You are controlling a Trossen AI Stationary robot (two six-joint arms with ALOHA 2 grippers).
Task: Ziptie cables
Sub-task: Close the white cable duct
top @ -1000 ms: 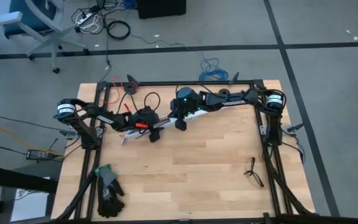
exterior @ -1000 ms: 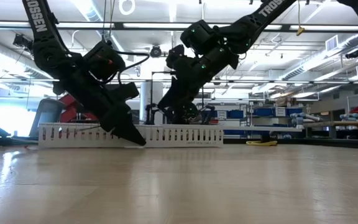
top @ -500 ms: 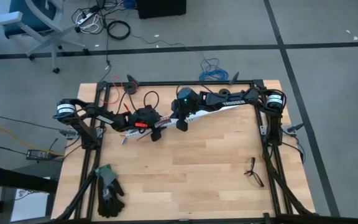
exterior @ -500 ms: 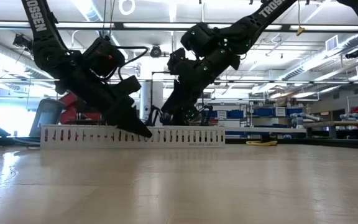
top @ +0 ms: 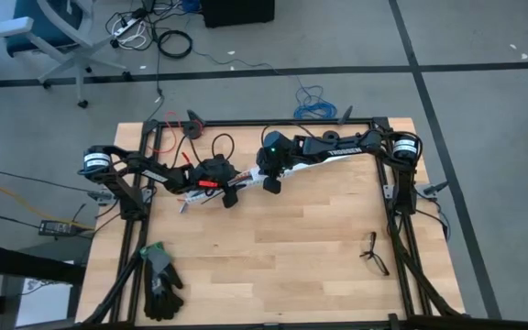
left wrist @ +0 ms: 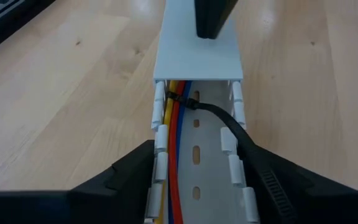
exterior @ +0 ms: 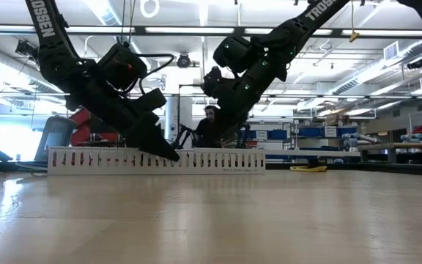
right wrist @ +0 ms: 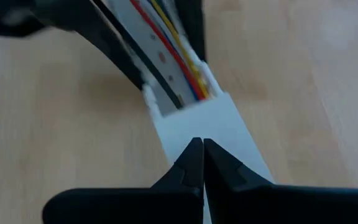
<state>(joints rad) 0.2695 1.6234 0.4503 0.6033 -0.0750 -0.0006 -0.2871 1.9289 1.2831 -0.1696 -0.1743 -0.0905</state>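
Plainly centred on the white channel (top: 324, 158), slanting across the upper middle of the high view from lower left to upper right on the table (top: 273, 266). Carries the cables (left wrist: 176, 155), yellow, red and blue strands lying lengthwise in the open trough and running on under the cover (left wrist: 197, 59) that caps the upper-right stretch. Shows the ziptie (left wrist: 229, 124) already looped round the cables just short of the cover's edge, with its black tail trailing back along the trough. Cannot tell whether the loop is drawn tight.

Places the left gripper (top: 225, 192) low over the open stretch, left of centre in the high view. Fingers (left wrist: 135, 174) spread to either side of the channel, gripping it by its side walls. Places the right gripper (top: 270, 183) just to the right of it, above the covered stretch, fingers (right wrist: 191, 165) pressed together, tip aimed down at the cover, carrying nothing.

Turns, for the coming move, on one relation. Ziptie tail lying along the channel's long axis, leading from the loop back toward the left gripper and crossing over one of its fingers. Left arm therefore nearer the tail, with the right arm on the far side of the loop. Probably calls for closing on the tail and pulling it down-left along that axis, away from the cover. Risks a miss, since the tail seems to sit on a finger and not between the two.
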